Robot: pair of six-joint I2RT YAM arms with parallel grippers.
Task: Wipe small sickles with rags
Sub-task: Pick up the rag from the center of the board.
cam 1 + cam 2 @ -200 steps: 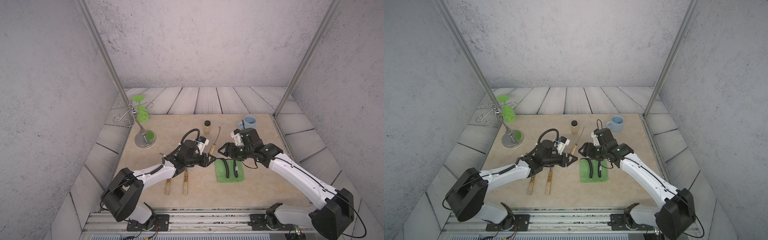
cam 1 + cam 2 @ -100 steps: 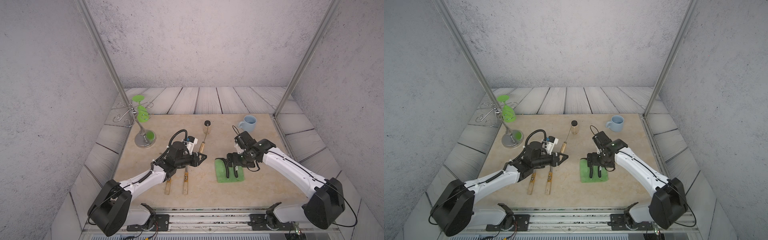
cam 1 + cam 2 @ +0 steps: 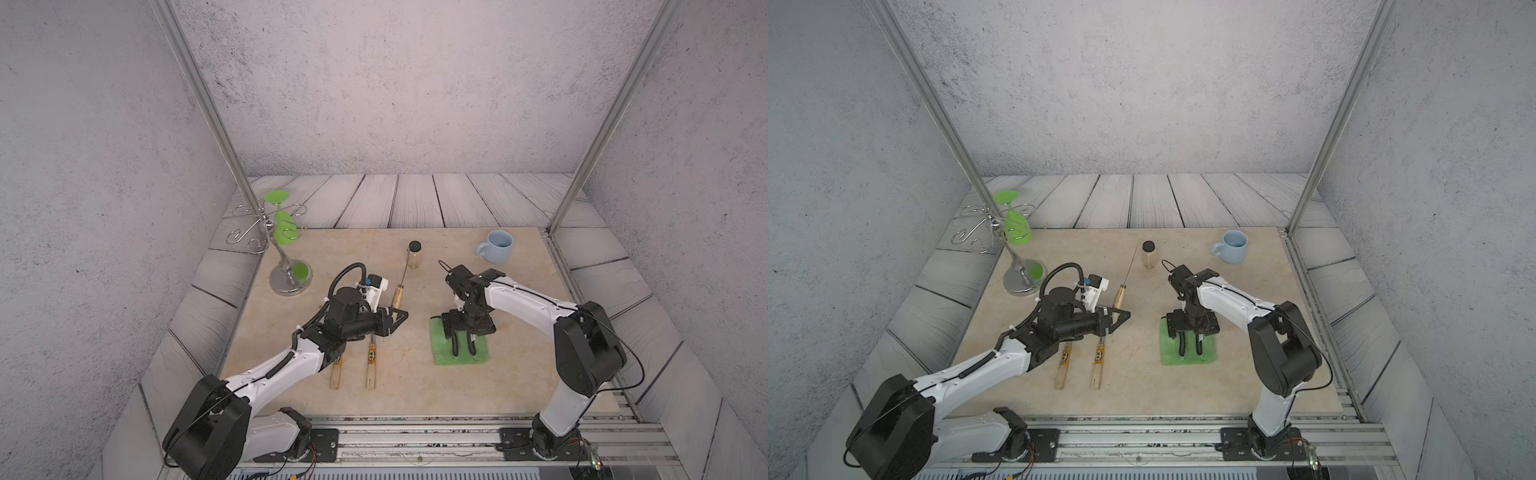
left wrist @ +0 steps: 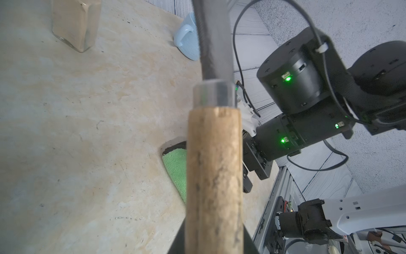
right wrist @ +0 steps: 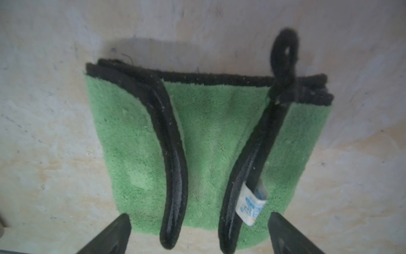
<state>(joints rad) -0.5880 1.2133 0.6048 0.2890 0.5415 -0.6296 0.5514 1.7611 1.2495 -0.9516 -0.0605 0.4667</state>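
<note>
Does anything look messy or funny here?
Nothing spilled or broken. The green rag looks rumpled: its dark edging curls across the top and a label sticks out. The green goblet hangs upside down on its stand.

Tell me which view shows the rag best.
The right wrist view: the rag fills the frame, with dark edging and tag clear. Both top views show it small, under the open right gripper. The left wrist view shows only a corner behind the sickle.
</note>
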